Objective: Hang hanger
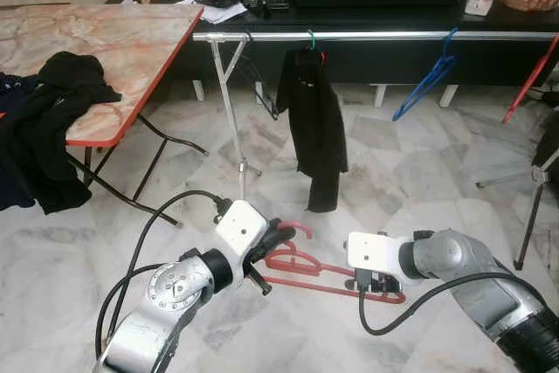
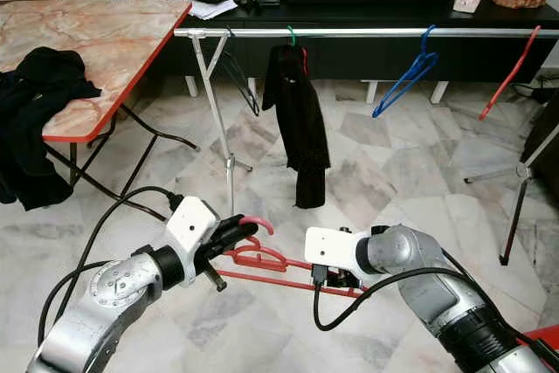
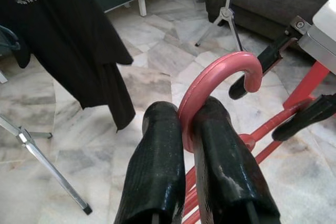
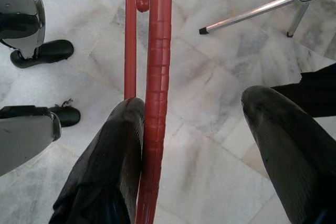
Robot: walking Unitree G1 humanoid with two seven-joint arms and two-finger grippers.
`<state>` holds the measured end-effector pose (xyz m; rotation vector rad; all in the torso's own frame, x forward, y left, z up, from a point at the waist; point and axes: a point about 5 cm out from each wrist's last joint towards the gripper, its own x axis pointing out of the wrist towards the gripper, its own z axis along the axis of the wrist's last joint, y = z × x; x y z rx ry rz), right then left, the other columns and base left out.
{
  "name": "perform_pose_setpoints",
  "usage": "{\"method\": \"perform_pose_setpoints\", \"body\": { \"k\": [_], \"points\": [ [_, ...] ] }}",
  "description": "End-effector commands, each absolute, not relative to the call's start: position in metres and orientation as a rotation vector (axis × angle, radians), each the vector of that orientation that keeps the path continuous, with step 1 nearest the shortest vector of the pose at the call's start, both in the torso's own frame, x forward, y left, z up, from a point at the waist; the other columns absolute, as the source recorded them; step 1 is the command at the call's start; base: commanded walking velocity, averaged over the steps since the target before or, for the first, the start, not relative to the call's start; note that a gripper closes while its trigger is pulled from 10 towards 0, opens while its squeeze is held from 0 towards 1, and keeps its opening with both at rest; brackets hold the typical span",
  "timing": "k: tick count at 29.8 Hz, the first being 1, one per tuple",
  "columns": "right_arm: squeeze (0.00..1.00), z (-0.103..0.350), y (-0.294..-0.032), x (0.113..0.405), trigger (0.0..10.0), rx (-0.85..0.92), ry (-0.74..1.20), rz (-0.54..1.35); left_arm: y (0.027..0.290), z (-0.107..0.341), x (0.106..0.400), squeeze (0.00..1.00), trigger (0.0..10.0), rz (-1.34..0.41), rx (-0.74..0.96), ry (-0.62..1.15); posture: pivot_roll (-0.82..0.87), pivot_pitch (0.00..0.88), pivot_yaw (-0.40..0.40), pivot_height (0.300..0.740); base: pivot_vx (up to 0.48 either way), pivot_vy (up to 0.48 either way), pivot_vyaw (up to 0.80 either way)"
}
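Hanger work takes place in a room with a pale marble floor, and I tell it from the big things to the small ones. On my left stands a folding table with a marble-pattern top and a red edge, and a heap of black clothes lies on it and hangs over its side. Across the room runs a long metal rail on thin legs, in front of a dark low cabinet. On this rail hangs a black garment on a green hook, further right a blue hanger, and at the far right a red hanger hangs tilted. The red hanger of the task is in the air low before me, above the floor and well apart from the rail, held between my two arms. My left gripper is clenched on the pink curved hook of this hanger, one finger on each side of it. My right gripper is released: its fingers stand wide apart, and the red bar of the hanger touches the inner side of one finger while the other finger is clear of it.
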<state>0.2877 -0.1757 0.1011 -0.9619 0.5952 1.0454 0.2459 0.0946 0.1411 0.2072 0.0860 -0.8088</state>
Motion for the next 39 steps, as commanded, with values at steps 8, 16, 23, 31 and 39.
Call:
{"method": "perform_pose_setpoints", "body": {
  "k": [8,16,23,31,39],
  "points": [
    [0.00,0.102,-0.178,0.286,10.0,-0.979,0.616,1.079,0.095,0.147,0.242,0.00,0.0,-0.839,0.205,0.074,-0.10,0.060,0.028,0.740,0.000,0.000,0.00],
    [0.00,0.104,-0.188,0.285,10.0,-0.759,0.626,1.114,0.104,0.144,0.243,0.00,0.0,-0.838,0.252,0.097,-0.10,0.058,0.029,0.740,0.000,0.000,0.00],
    [0.00,0.102,-0.197,0.280,10.0,-0.669,0.646,1.137,0.116,0.141,0.242,0.00,0.0,-0.825,0.281,0.123,-0.10,0.057,0.030,0.740,0.000,0.000,0.00],
    [0.00,0.089,-0.211,0.268,10.0,-0.607,0.687,1.167,0.132,0.143,0.247,0.00,0.0,-0.786,0.310,0.129,-0.10,0.050,0.031,0.740,0.000,0.000,0.00],
    [0.00,0.077,-0.214,0.262,10.0,-0.519,0.658,1.168,0.136,0.146,0.248,0.00,0.0,-0.789,0.307,0.129,-0.10,0.039,0.033,0.740,0.000,0.000,0.00]
  ]
}}
